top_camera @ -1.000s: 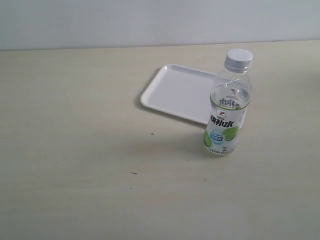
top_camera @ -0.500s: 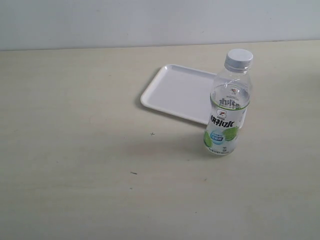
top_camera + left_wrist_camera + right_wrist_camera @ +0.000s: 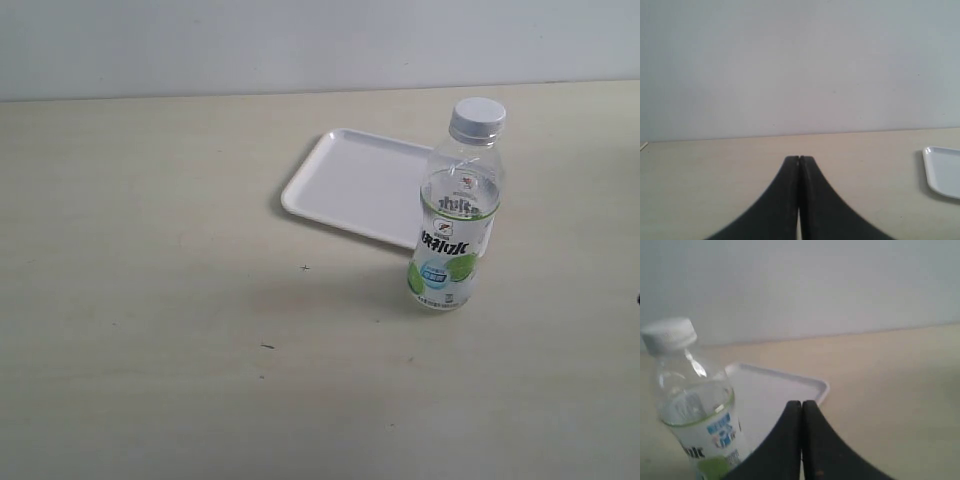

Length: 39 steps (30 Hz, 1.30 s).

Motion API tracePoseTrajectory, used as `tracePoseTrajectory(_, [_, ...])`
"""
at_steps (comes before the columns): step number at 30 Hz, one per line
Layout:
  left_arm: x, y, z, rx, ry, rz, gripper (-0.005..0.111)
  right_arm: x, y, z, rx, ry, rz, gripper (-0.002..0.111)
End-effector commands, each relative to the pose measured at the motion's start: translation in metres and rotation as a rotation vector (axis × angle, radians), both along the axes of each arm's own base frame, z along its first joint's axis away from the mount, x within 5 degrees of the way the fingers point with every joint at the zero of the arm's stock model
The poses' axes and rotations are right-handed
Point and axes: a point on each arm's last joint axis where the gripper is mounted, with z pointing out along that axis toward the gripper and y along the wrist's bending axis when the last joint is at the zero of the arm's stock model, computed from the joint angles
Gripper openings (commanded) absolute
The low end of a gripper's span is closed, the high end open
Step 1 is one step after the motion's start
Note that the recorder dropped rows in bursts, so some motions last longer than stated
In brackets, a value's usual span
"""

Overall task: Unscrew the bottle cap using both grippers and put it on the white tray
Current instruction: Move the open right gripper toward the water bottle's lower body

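A clear bottle (image 3: 455, 230) with a white-and-green label stands upright on the table, its white ribbed cap (image 3: 477, 119) screwed on. Behind it lies the white tray (image 3: 350, 185), bare. In the right wrist view the bottle (image 3: 695, 415) and cap (image 3: 668, 333) are close, off to one side of my right gripper (image 3: 801, 403), whose black fingers are pressed together on nothing; the tray (image 3: 790, 385) lies beyond them. My left gripper (image 3: 799, 158) is shut and empty over bare table, with a corner of the tray (image 3: 942, 170) at the picture's edge. Neither arm shows clearly in the exterior view.
The pale wooden table (image 3: 150, 300) runs back to a plain light wall (image 3: 300, 40). A few small dark specks (image 3: 267, 347) mark the tabletop in front of the tray.
A tiny dark sliver has come in at the right edge of the exterior view. The bottle and tray have not moved.
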Motion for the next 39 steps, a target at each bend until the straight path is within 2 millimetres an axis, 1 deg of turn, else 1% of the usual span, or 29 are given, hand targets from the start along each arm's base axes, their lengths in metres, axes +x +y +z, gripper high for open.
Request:
tracePoseTrajectory(1, [0.0,0.0,0.0,-0.012,-0.006,-0.001,0.0,0.03,0.0,-0.013,-0.095,0.166,0.023,0.0])
tracePoseTrajectory(2, [0.0,0.0,0.0,-0.012,-0.006,-0.001,0.0,0.038,0.0,-0.02,-0.096,0.238,0.026,0.0])
tracePoseTrajectory(4, [0.0,0.0,0.0,-0.012,-0.006,-0.001,0.0,0.049,0.001,-0.03,-0.105,0.323,0.035,0.0])
tracePoseTrajectory(5, [0.0,0.0,0.0,-0.012,-0.006,-0.001,0.0,0.056,0.001,-0.038,-0.137,0.375,0.056,0.0])
tracePoseTrajectory(7, [0.0,0.0,0.0,-0.012,-0.006,-0.001,0.0,0.065,0.004,-0.048,-0.198,0.414,0.119,0.0])
tracePoseTrajectory(8, [0.0,0.0,0.0,-0.012,-0.006,-0.001,0.0,0.069,0.007,-0.053,-0.231,0.404,0.171,0.0])
tracePoseTrajectory(9, [0.0,0.0,0.0,-0.012,-0.006,-0.001,0.0,0.074,0.015,-0.062,-0.275,0.376,0.281,0.0])
tracePoseTrajectory(10, [0.0,0.0,0.0,-0.012,-0.006,-0.001,0.0,0.076,0.019,-0.067,-0.29,0.364,0.336,0.0])
tracePoseTrajectory(13, [0.0,0.0,0.0,-0.012,-0.006,-0.003,0.0,0.079,0.026,-0.079,-0.305,0.349,0.431,0.0])
tracePoseTrajectory(16, [0.0,-0.001,0.0,-0.012,-0.006,-0.009,0.0,0.081,0.027,-0.088,-0.298,0.367,0.442,0.0])
tracePoseTrajectory(19, [0.0,0.0,-0.001,-0.012,-0.003,-0.009,0.0,0.077,0.031,-0.091,-0.296,0.327,0.486,0.0])
tracePoseTrajectory(22, [0.0,0.0,-0.001,-0.011,0.002,-0.008,0.0,0.072,0.037,-0.084,-0.254,0.206,0.517,0.0])
tracePoseTrajectory(23, [0.0,0.0,-0.001,-0.011,0.002,-0.008,0.0,0.071,0.039,-0.084,-0.256,0.202,0.536,0.0])
tracePoseTrajectory(24, [0.0,0.0,-0.001,-0.011,0.002,-0.008,0.0,0.068,0.042,-0.086,-0.275,0.22,0.603,0.0])
tracePoseTrajectory(26, [0.0,0.0,-0.001,-0.011,0.002,-0.008,0.0,0.064,0.047,-0.087,-0.261,0.221,0.669,0.0])
tracePoseTrajectory(29, [0.0,0.0,-0.001,-0.011,0.002,-0.008,0.0,0.063,0.046,-0.09,-0.263,0.262,0.656,0.0])
tracePoseTrajectory(30, [0.0,0.0,-0.001,-0.011,0.002,-0.008,0.0,0.066,0.042,-0.089,-0.247,0.269,0.597,0.001])
tracePoseTrajectory(31, [0.0,0.0,-0.001,-0.011,0.002,-0.008,0.0,0.069,0.038,-0.089,-0.216,0.279,0.534,0.008])
tracePoseTrajectory(32, [0.0,0.0,-0.001,-0.011,0.002,-0.008,0.0,0.069,0.037,-0.089,-0.208,0.281,0.517,0.018])
tracePoseTrajectory(34, [0.0,0.0,-0.001,-0.011,0.002,-0.008,0.0,0.07,0.036,-0.089,-0.204,0.283,0.499,0.058])
tracePoseTrajectory(35, [0.0,0.0,-0.001,-0.011,0.002,-0.008,0.0,0.071,0.036,-0.088,-0.191,0.273,0.494,0.084])
tracePoseTrajectory(36, [0.0,0.0,-0.001,-0.011,0.002,-0.008,0.0,0.074,0.036,-0.087,-0.182,0.263,0.49,0.09])
tracePoseTrajectory(37, [0.0,0.0,-0.001,-0.011,0.002,-0.008,0.0,0.075,0.036,-0.086,-0.181,0.258,0.488,0.093])
tracePoseTrajectory(39, [0.0,0.0,-0.001,-0.011,0.002,-0.008,0.0,0.079,0.036,-0.086,-0.186,0.261,0.487,0.094])
